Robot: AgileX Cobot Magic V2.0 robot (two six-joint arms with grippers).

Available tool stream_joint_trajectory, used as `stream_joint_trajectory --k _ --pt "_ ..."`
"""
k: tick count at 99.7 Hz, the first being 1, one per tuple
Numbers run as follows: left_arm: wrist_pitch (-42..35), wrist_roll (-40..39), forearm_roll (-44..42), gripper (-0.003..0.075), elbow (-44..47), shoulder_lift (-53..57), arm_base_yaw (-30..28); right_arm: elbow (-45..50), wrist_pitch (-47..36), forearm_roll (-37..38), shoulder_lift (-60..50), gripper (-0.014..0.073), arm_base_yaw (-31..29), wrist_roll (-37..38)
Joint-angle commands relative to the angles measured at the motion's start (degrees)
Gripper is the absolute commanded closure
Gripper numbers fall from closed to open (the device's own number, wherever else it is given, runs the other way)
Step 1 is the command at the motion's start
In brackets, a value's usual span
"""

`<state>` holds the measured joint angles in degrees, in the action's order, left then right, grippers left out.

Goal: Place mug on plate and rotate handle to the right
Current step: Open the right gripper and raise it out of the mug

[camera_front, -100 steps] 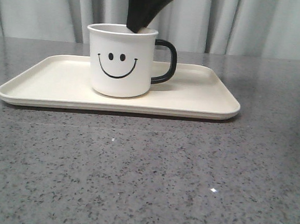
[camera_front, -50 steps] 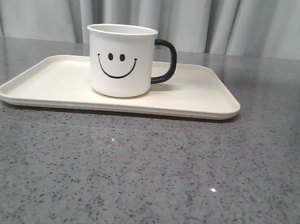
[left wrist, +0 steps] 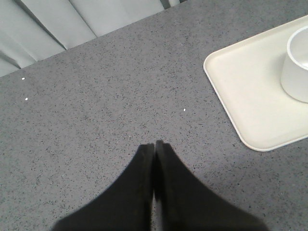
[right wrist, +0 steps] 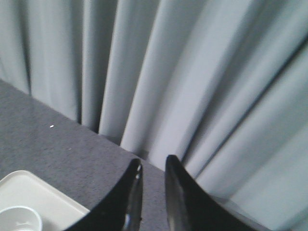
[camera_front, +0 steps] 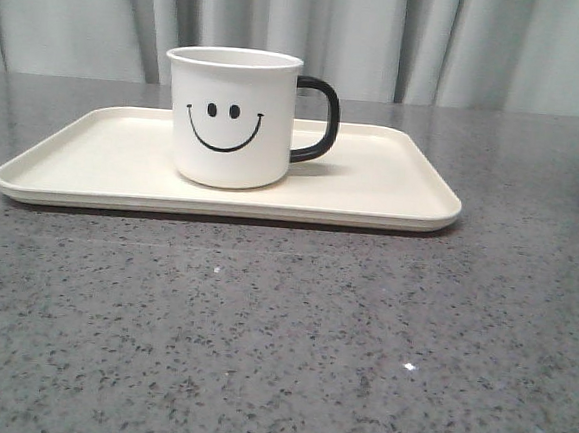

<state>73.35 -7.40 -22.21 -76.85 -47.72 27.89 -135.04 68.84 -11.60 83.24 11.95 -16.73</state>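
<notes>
Mug (camera_front: 232, 118) and plate (camera_front: 392, 189) already sit together: the white mug stands upright on the cream plate, a little left of the plate's middle, its smiley face turned toward the front camera. Its black handle (camera_front: 319, 120) sticks out to the right, so both halves of the task look done, judging from how things lie.

That fits how the arms are held. Neither one shows in the front view. The left pincer (left wrist: 154, 147) hangs over bare grey desk (camera_front: 278, 356), well apart from the plate's corner (left wrist: 240, 86), its two black fingers pressed together with nothing between them; it seems parked out of the way rather than reaching. The right pincer (right wrist: 153, 166) is lifted high and tilted toward the pale curtain (right wrist: 192, 72), with the plate (right wrist: 29, 192) and mug rim (right wrist: 19, 219) far below it. A narrow gap shows between its fingers, and it grips nothing.

With the mug standing free and stable on the flat plate, I judge no further handling is called for.
</notes>
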Motion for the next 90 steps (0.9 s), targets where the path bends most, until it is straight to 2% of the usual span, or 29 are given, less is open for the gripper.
stream_joint_trajectory --k 1,14,18,40,59,73,90 --pt "-1.61 -0.6 -1.06 0.074 -1.13 0.23 -0.13 2.45 -4.47 0.77 -6.13 0.0538 -3.72 0.69" --pt "-1.69 -0.6 -1.06 0.074 -1.13 0.23 -0.13 10.81 -7.44 3.04 -13.59 0.0694 -7.6 1.39" --pt "-1.69 -0.6 -1.06 0.074 -1.13 0.23 -0.13 14.43 -8.99 3.96 -16.3 0.072 -8.27 1.89" --pt "-1.98 -0.6 -1.06 0.074 -1.13 0.23 -0.13 36.68 -17.44 16.47 -31.08 0.0704 -9.01 11.62" --pt "-3.83 -0.6 -1.06 0.074 -1.13 0.23 -0.13 51.63 -20.84 24.4 -40.36 0.0704 -9.01 14.69" --pt "-5.11 -0.6 -1.06 0.074 -1.13 0.23 -0.13 57.27 -20.77 24.85 -43.87 0.0704 -9.01 14.69" --pt "-6.25 -0.6 -1.06 0.074 -1.13 0.23 -0.13 58.49 -18.28 24.68 -43.96 0.0704 -9.01 14.69"
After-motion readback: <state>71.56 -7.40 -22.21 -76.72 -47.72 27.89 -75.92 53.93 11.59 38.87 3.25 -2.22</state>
